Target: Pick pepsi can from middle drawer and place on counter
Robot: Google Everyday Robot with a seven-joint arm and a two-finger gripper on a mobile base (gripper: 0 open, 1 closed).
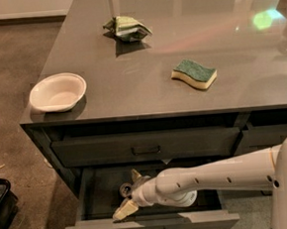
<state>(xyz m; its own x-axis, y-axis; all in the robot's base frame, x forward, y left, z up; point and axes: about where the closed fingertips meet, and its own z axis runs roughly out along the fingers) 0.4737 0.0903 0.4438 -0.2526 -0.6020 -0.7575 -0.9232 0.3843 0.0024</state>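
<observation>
Grey-brown and glossy, the counter (147,94) fills the upper part of the camera view, carrying a white bowl (58,92) near its left front corner, a green-and-yellow sponge (194,74) to the right and a crumpled wrapper (127,28) further back. Below its edge the top drawer (146,146) is closed, while the middle drawer (152,226) stands pulled out. The white arm (222,172) reaches into it from the right. The gripper (129,193) sits low inside the drawer's left half, its two pale fingers (124,210) spread well apart. Between them a small round dark shape with a lighter top reads as the pepsi can (125,189), standing on the drawer floor. The step in hand looks like the grasp itself: the fingers bracket the can but do not appear to press on it. The next move would call for closing squarely on the can's sides, then lifting straight enough to clear the drawer front and the counter's overhang before swinging up onto bare worktop, away from the bowl and the sponge. The can's body and colour are largely lost in the drawer's shadow. The wrist hides the drawer floor behind it, and the robot's body is cut off at the right edge.
</observation>
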